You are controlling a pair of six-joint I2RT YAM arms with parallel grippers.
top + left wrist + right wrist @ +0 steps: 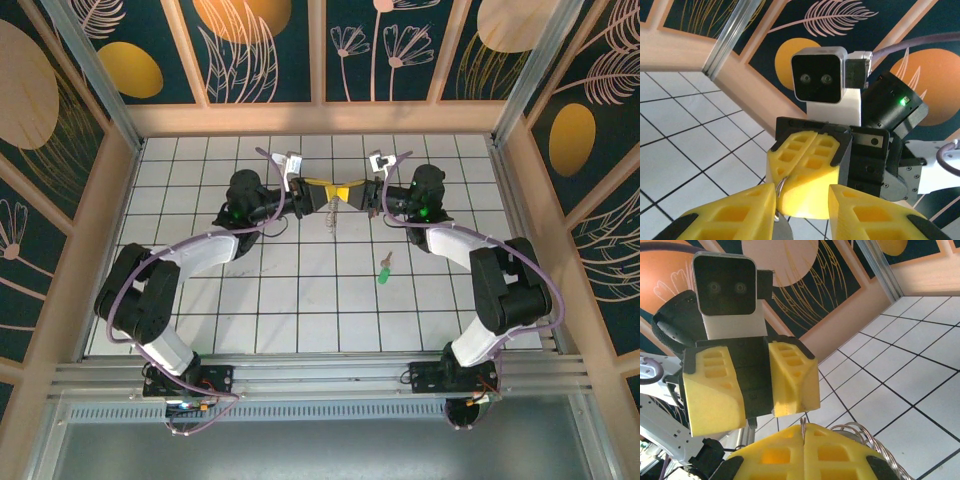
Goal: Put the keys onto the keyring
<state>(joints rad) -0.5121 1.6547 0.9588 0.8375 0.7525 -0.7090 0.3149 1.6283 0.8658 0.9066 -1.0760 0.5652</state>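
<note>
above the far middle of the tiled surface (300, 310), the two sets of fingers meet tip to tip, off the tiles.

the left fingers (316, 189) stand partly apart. in the right wrist view their two yellow blocks face the camera with a dark gap between them. in the left wrist view a small grey metal piece (784, 231) sits at the near end of that gap, against the left-hand finger. whether it is gripped cannot be told.

between the two tips, in the top view, a pale strand of the keyring (330, 215) hangs down from the meeting point toward the surface.

the right fingers (350, 192) are pressed together, their seam closed, and they are clamped on the keyring. in the left wrist view a thin curve of wire comes out at the lower corner of these closed fingers, just in front of the left fingers' tips. in the right wrist view a sliver of metal stands up from the seam, and silver coils curl just beside the right-hand finger.

the green key (383, 270) lies flat on the surface, well apart from both sets of fingers. it is on the base side of the right fingers, with its green head toward the bases and its blade pointing back toward the fingers.
</note>
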